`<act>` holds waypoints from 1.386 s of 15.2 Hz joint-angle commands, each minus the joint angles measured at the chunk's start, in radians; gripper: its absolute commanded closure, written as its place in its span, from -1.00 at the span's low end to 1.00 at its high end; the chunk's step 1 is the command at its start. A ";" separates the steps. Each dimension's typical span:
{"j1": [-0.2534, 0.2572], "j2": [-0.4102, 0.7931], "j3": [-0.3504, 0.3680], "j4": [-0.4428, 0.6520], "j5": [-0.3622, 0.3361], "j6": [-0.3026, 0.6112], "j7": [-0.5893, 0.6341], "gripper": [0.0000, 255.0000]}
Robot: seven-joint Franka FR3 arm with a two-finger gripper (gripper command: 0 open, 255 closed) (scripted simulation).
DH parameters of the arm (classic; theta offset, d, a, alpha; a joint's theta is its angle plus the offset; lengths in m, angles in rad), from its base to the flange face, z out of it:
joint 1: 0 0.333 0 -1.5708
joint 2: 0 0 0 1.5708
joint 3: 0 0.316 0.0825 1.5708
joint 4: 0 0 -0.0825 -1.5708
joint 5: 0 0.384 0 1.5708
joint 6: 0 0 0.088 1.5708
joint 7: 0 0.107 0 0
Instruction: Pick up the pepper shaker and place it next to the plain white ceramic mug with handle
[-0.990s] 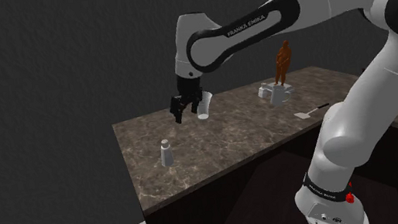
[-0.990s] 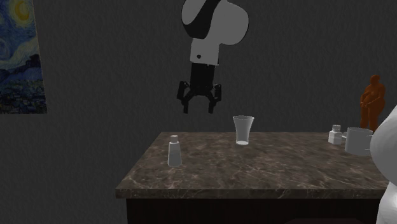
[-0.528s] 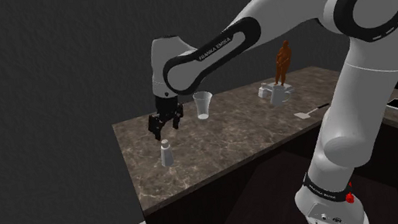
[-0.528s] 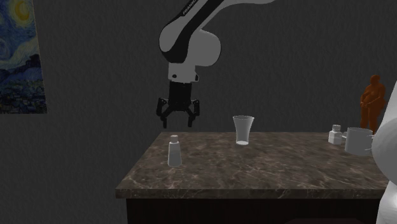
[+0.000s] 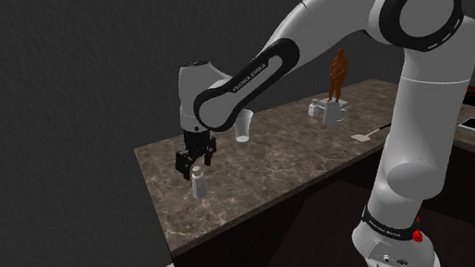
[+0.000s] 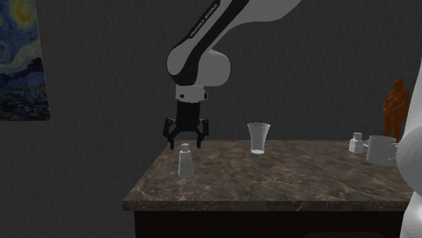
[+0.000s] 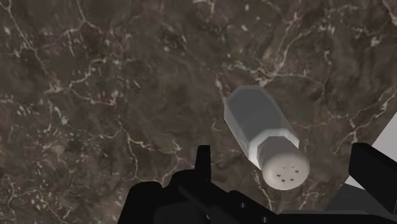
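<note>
- Shaker (image 5: 200, 184) stands upright on the counter (image 5: 268, 166), near the edge. In the 2nd ext. view it's at 9 o'clock from the glass (image 6: 258, 138).
- Mug (image 6: 380, 149) is well apart, far along at 3 o'clock from the shaker (image 6: 184, 163), by an orange figurine (image 6: 394, 107).
- Pincer (image 5: 191, 168) hangs just above the cap, pointing down. Jaws are spread wide and nothing is held.
- Wrist view: the cap with its holes sits between the two fingers, roughly centred. Neither finger touches the shaker (image 7: 257, 124).
- Handling, my guess: small, light and rigid. Body looks smooth and faceted, so prob. a bit slippery.
- It's tall on a narrow base, so it tips easily. A finger bumping one side first could knock it over.
- Where to grip: mid-body, under the cap, pads flat on opposite facets. The cap is rounder and narrower, so a worse hold.
- Needs more descent so the fingers straddle the body, not just the top.
- Moderate squeeze should do, since it won't deform. Too little and it may slide down when lifted.
- Keep it vertical in transit, as the cap's holes could leak.
- The glass (image 5: 243, 125) stands between the shaker and the mug (image 5: 334, 114), towards 2 o'clock in the shoulder view. Lift high enough to clear it.
- Set down beside the mug, not touching it, and watch the small white item (image 6: 356, 143) near it.
</note>
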 commanded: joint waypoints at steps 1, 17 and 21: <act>0.000 0.007 -0.001 -0.002 -0.003 0.009 0.001 -1.00; 0.000 0.007 -0.001 -0.002 -0.003 0.009 0.001 1.00; -0.001 -0.015 0.000 0.016 0.006 -0.030 -0.005 1.00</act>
